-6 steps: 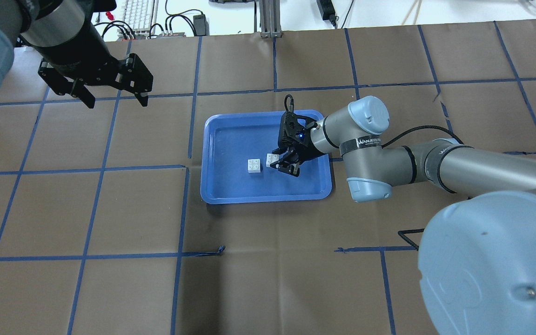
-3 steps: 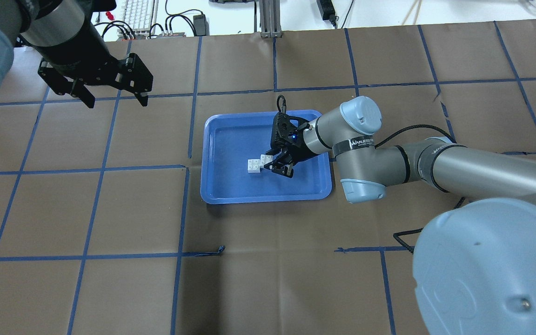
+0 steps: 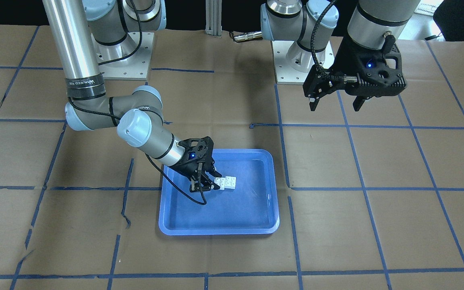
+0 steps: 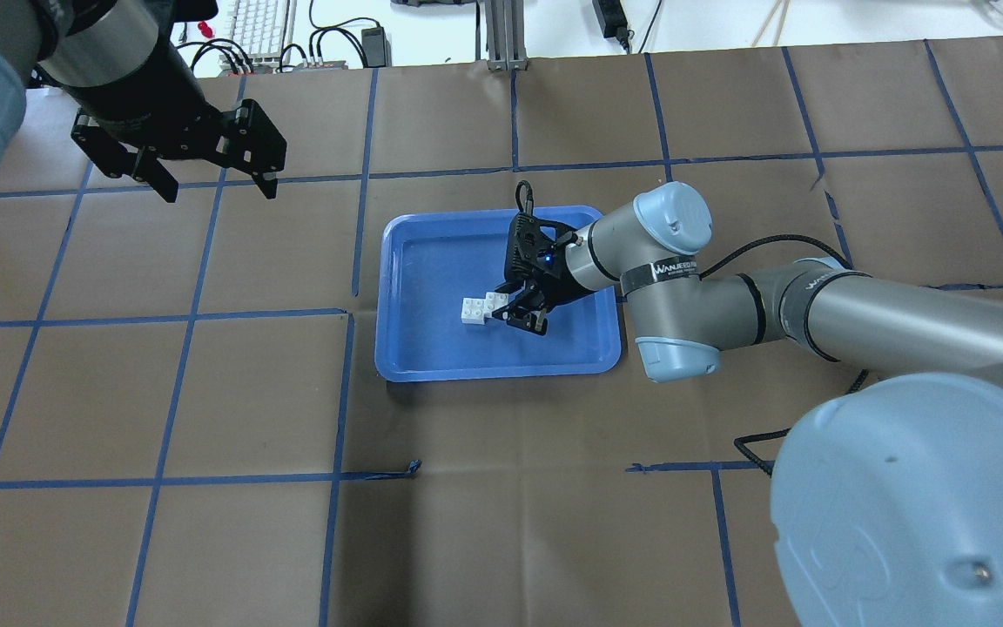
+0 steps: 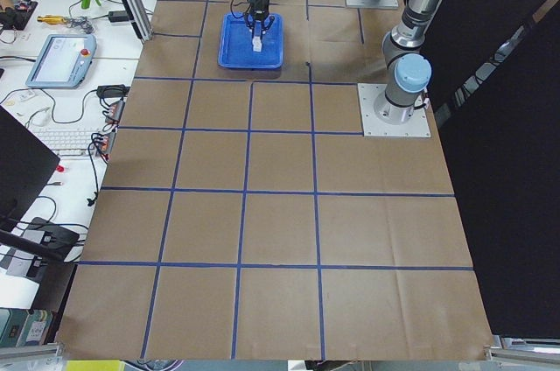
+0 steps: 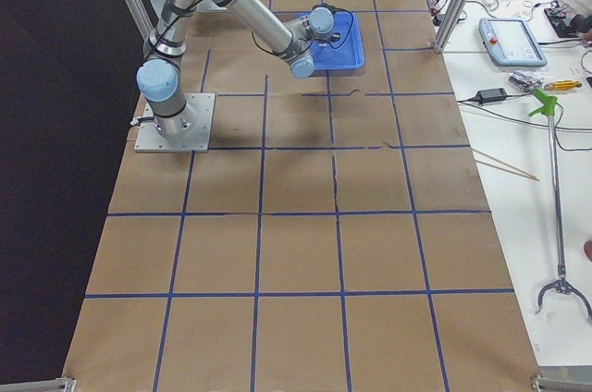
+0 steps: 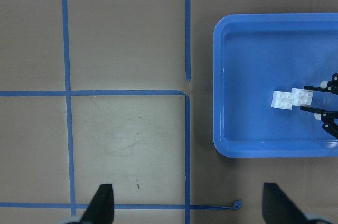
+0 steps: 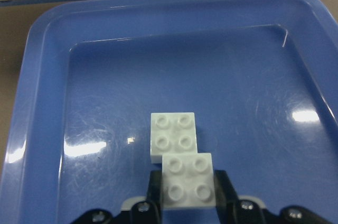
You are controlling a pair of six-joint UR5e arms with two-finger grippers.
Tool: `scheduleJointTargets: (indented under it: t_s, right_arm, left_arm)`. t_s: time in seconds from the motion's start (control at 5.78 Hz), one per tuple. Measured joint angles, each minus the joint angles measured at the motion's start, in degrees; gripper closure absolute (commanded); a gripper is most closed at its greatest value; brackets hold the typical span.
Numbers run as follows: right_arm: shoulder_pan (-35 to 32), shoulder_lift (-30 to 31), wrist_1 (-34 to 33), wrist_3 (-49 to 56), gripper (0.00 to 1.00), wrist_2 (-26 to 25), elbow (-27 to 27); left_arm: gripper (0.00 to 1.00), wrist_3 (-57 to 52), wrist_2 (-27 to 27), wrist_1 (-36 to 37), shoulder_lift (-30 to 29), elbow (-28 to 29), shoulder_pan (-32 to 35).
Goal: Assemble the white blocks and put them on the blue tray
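The blue tray [image 4: 432,261] lies at the table's middle. Two white blocks are inside it. One white block [image 4: 473,311] lies flat on the tray floor, studs up. My right gripper [image 4: 514,312] is shut on the other white block [image 4: 495,301], studs up, and holds it against the lying block's near corner. In the right wrist view the held block [image 8: 188,187] overlaps the edge of the lying block [image 8: 173,135]; I cannot tell whether they are pressed together. My left gripper [image 4: 214,185] hangs open and empty, high over the table to the tray's far left.
Brown paper with blue tape lines covers the table [image 4: 205,392]. A keyboard and cables [image 4: 258,26] lie beyond the far edge. The two arm bases [image 3: 292,60] stand at the robot's side.
My right gripper has moved left across the tray with its white block, from a small gap to contact with the lying block. The left arm has not moved.
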State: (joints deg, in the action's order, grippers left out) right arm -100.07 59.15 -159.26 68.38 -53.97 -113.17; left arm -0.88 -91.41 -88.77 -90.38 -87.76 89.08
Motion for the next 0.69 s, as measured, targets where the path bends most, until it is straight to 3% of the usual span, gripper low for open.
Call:
scheduleJointTargets:
  t_s: [0.69]
  right_arm:
    - [-0.62,0.02,0.07,-0.31,0.8,-0.12,-0.16]
  left_arm:
    - [0.01,0.0,0.0,0.0,0.0,0.05,0.04]
